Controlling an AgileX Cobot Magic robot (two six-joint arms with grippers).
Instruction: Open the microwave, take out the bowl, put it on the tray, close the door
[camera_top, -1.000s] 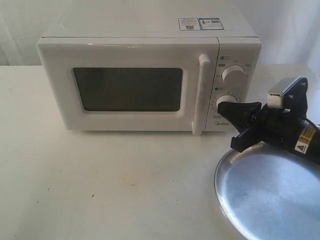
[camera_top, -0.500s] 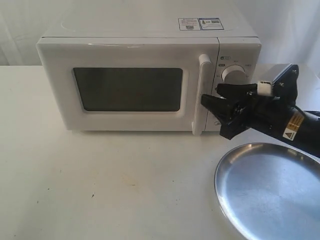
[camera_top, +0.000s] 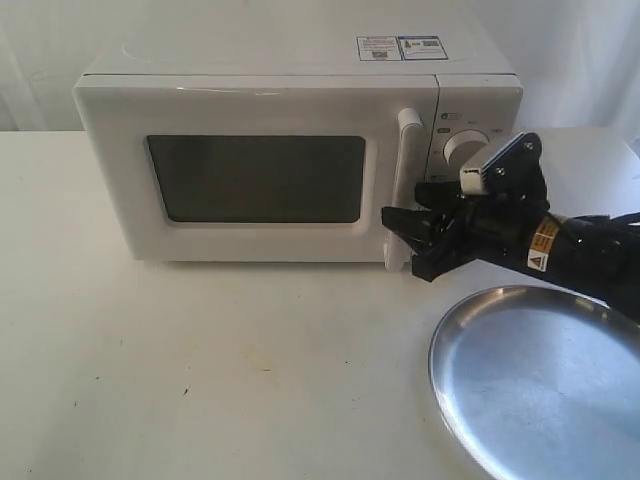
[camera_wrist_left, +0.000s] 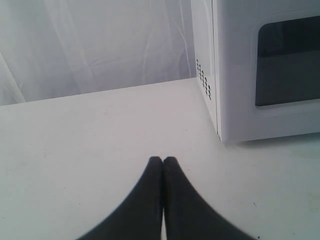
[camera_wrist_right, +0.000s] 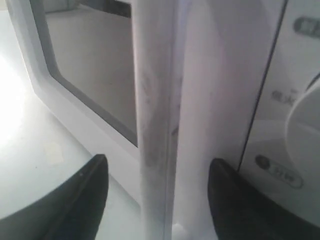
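Observation:
The white microwave (camera_top: 260, 160) stands at the back of the table with its door (camera_top: 255, 180) closed. My right gripper (camera_top: 401, 243) is open at the lower part of the door's vertical bar handle (camera_top: 405, 170). In the right wrist view the handle (camera_wrist_right: 155, 115) runs between the two dark fingers (camera_wrist_right: 82, 195), which stand apart on either side of it without touching. The silver tray (camera_top: 540, 385) lies at the front right. My left gripper (camera_wrist_left: 162, 160) is shut on nothing, well above the table beside the microwave's left side (camera_wrist_left: 202, 65). The bowl is hidden.
Two round knobs (camera_top: 466, 148) sit on the panel right of the door, just behind my right arm. A white curtain (camera_wrist_left: 90, 45) closes off the back. Bare white tabletop (camera_top: 200, 370) spreads in front of the microwave.
My right gripper has moved left and slightly up, from above the tray's rim to the door handle, and has opened. The door and tray have not moved.

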